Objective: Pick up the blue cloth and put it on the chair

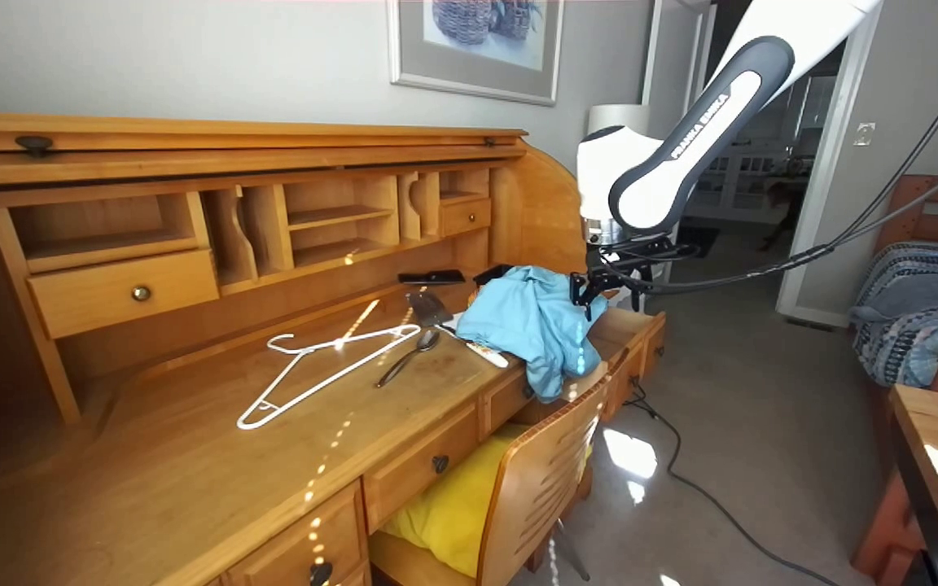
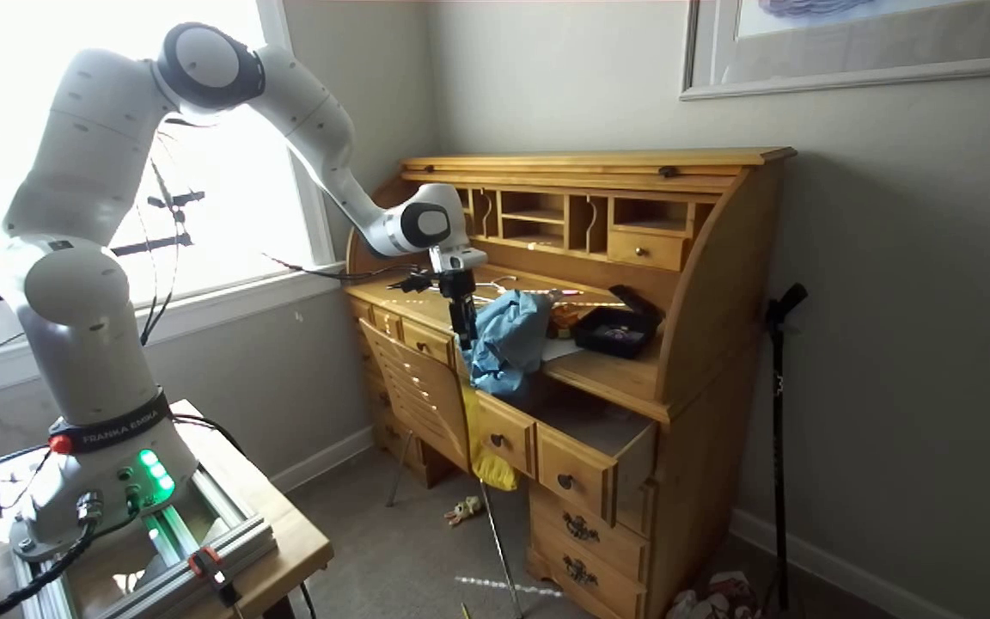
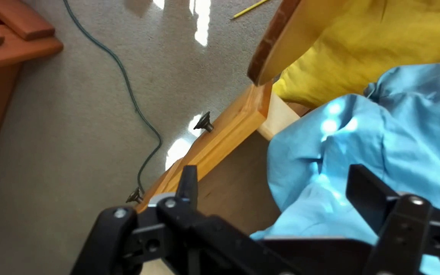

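The blue cloth is up on the desk, all bunched up toward one end, with a good chunk of it drooping over the front edge. The tool is right there beside it, fingers spread wide and not gripping a thing. In the wrist view one finger shows over the cloth and the other over the pulled-out drawer, and honestly I can't tell if either is actually touching the cloth. In both exterior views the tool points down, hanging off the end of the white arm.

The chair sits close up to the desk with its wooden back facing out, and there's some yellow fabric on the seat. The low end of the cloth hangs just beside the top of that back; can't say whether they touch.

Other stuff on the desk: a white hanger lying flat, a spoon just beside it, and a dark spatula near the spoon. In an exterior view you also get a black box with its lid up, sitting on the same end of the desk as the cloth. Down on the floor there's a dark cord snaking around, plus a yellow pencil in the wrist view.
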`<state>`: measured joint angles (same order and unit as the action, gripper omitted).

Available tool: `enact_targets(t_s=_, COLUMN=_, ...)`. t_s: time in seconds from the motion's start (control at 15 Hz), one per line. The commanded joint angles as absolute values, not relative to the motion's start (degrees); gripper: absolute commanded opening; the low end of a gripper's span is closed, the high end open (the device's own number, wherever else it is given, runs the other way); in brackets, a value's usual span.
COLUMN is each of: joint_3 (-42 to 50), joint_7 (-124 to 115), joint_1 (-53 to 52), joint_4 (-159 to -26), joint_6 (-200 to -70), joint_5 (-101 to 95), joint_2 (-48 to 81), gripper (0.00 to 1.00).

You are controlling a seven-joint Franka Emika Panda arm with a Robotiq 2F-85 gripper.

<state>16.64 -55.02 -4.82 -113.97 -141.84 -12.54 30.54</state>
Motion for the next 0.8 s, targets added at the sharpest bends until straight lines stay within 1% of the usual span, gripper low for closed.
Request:
enact_targets(t_s=0.0, joint_3=15.96, joint_7=-58.5, joint_1=-4.21, joint_4=-116.41, joint_6=-145.1, joint_5=-10.17, joint_2=28.59, gripper=1.0)
enact_targets(t_s=0.2, joint_3=16.39, joint_7=-60.07, joint_1=-4.27, joint_4=-116.69, joint_6=-147.11, joint_5=-9.8, joint_2=28.42, gripper=1.0)
enact_targets(t_s=0.47, joint_3=21.19, joint_7=-68.52, joint_1=-7.13, joint_4=-117.45, joint_6=-149.6, joint_5=-13.73, joint_2=28.64, gripper=1.0)
enact_targets(t_s=0.73, joint_3=23.19, joint_7=-73.74, joint_1=-7.88, joint_4=-117.45, joint_6=-150.34, joint_5=-14.51, joint_2=29.28, gripper=1.0)
